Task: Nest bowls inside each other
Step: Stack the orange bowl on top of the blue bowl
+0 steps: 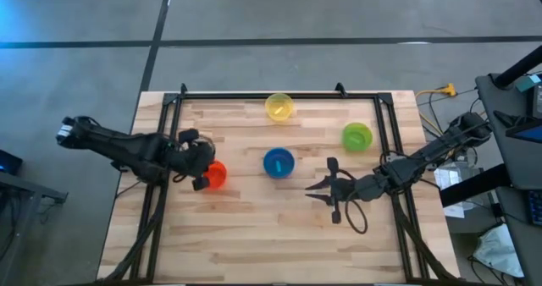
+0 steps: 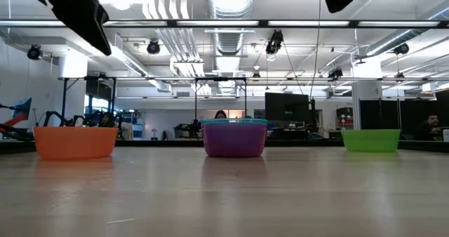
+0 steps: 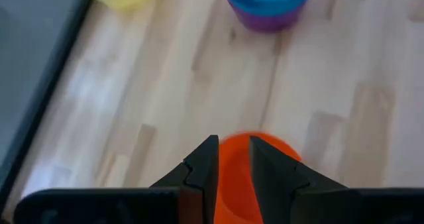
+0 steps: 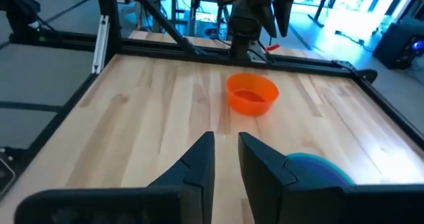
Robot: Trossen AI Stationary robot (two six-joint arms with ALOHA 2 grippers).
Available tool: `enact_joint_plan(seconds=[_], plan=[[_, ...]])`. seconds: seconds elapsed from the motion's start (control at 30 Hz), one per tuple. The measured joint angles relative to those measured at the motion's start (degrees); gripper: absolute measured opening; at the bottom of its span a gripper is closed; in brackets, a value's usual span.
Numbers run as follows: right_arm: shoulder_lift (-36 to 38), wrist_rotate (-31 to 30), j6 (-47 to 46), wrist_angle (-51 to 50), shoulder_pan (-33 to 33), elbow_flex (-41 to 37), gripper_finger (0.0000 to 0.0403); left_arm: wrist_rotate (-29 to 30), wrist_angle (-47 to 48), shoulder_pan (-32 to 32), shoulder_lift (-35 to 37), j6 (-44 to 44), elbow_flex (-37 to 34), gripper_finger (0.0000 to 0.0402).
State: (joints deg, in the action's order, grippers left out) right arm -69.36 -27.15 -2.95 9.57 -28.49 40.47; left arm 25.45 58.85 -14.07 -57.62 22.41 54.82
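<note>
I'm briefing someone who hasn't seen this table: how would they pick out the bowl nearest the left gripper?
On the pale wooden table, look to the left side, where the dark left gripper hovers. Right beside it sits a small round orange plastic bowl, alone on the wood. No other bowl is orange: the yellow bowl, the green bowl and the blue-over-purple stack lie farther right.

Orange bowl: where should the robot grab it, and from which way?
Probably by the rim. The orange bowl stands upright and open-side up on the table, so one finger can go inside the thin wall and one outside, coming down from above. The left gripper already hangs over it.
</note>
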Motion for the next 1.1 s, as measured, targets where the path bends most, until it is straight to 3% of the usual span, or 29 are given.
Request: enact_joint_plan(seconds=[0.13, 0.4, 0.7, 1.1], plan=[[0.0, -0.07, 1.3, 0.08, 0.37, 0.0, 0.0061, -7.18, 5.42, 6.04, -3.22, -6.91, 3.75, 0.0067], [0.0, -0.09, 0.21, -0.05, 1.92, 0.0, 0.0063, -9.91, 6.97, 13.93, -12.48, -28.78, 3.67, 0.0067], [-0.02, -0.07, -1.54, -0.38, 1.9, -1.84, 0.006, -19.48, 6.67, 21.68, -22.22, -34.2, 3.5, 0.0067], [-0.04, -0.01, -4.14, -0.4, 1.9, -3.15, 0.0059, -21.11, 0.46, 25.91, -20.96, -36.44, 0.44, 0.0067]])
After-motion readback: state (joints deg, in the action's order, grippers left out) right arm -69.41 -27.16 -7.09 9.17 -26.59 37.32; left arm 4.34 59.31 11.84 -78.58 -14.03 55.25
